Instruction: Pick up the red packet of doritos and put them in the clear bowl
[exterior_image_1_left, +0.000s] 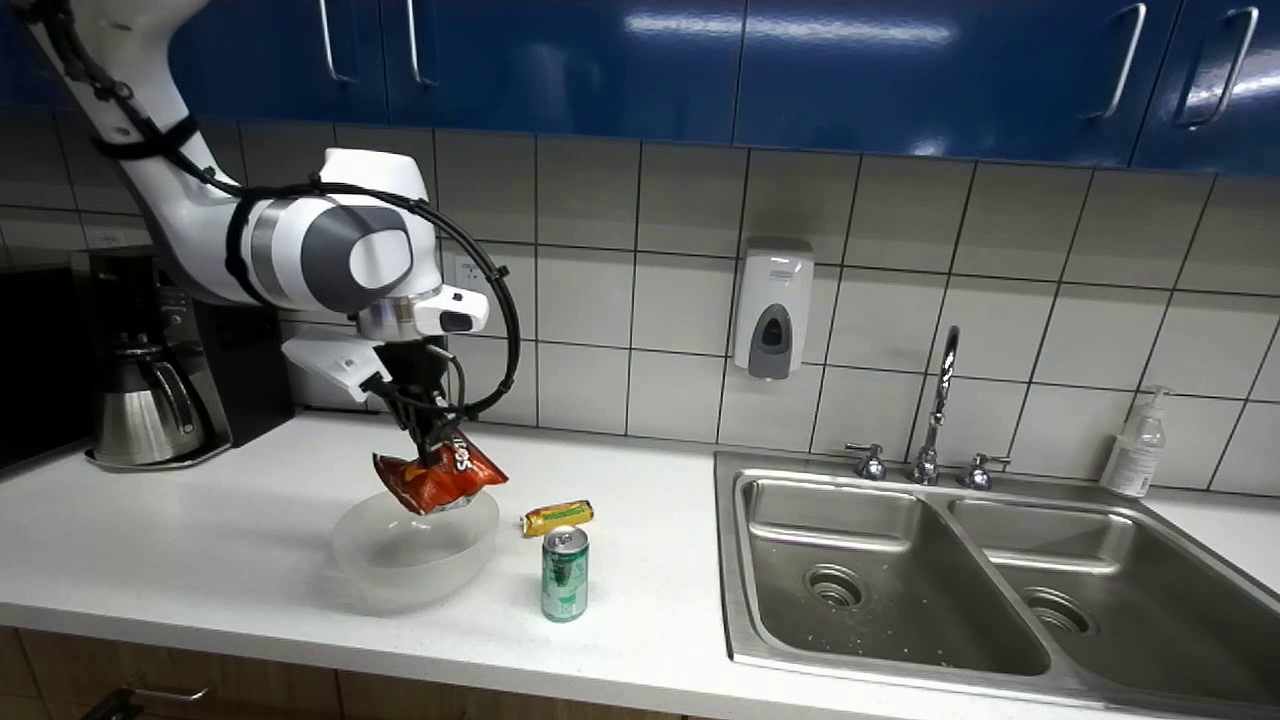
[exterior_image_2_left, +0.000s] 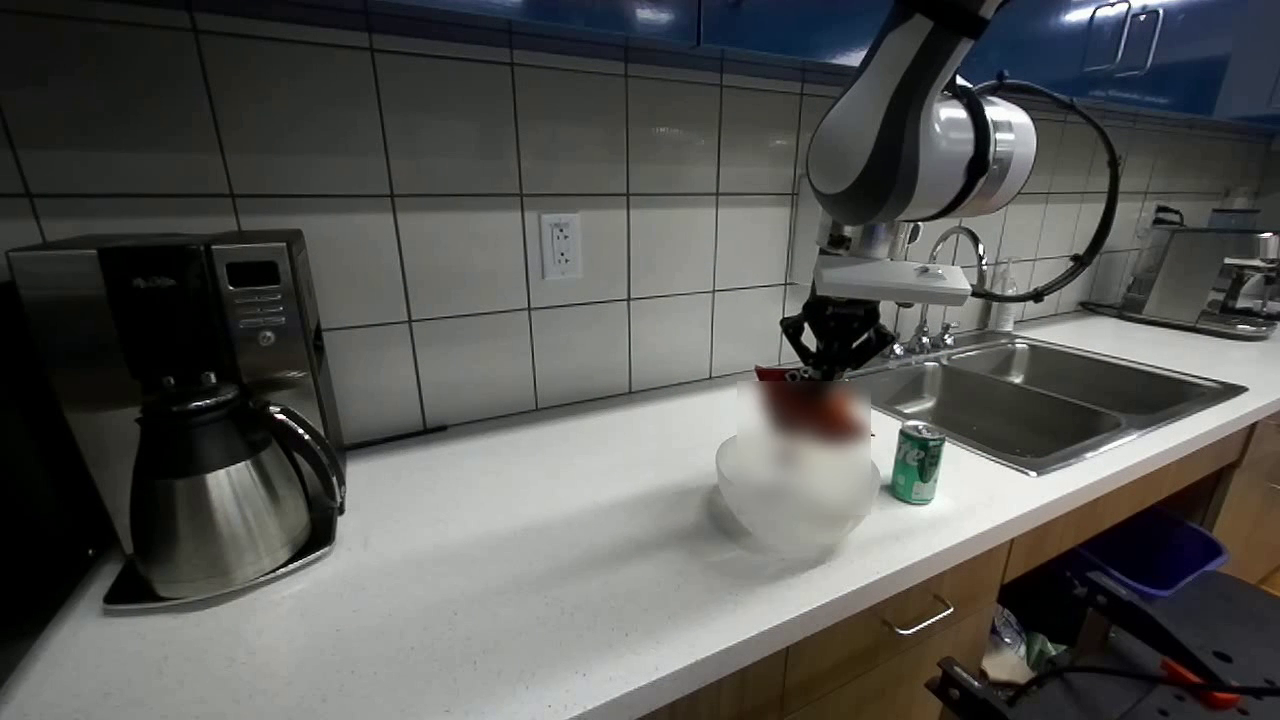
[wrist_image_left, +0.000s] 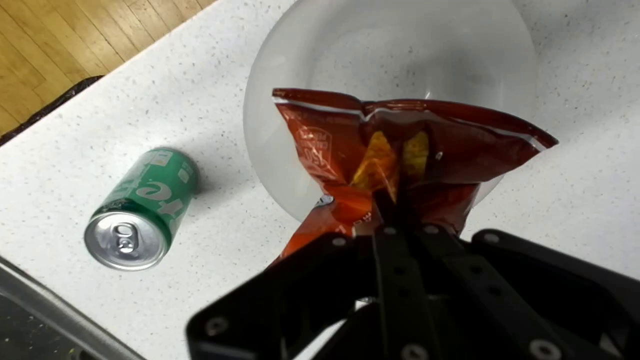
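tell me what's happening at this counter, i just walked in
A robot arm has its gripper closed on a red packet of Doritos and holds it up over the clear bowl. The packet has not been let go yet. Beside the bowl, a green can stands upright on the white counter, with a small yellow packet lying near it.

White counter (exterior_image_1_left: 650, 590); clear bowl (exterior_image_1_left: 408, 582) standing on it. From my end I log, relative to bowl: green can (exterior_image_1_left: 565, 578) upright, just beside; yellow packet (exterior_image_1_left: 558, 517) near; coffee maker (exterior_image_2_left: 200, 425) well apart.
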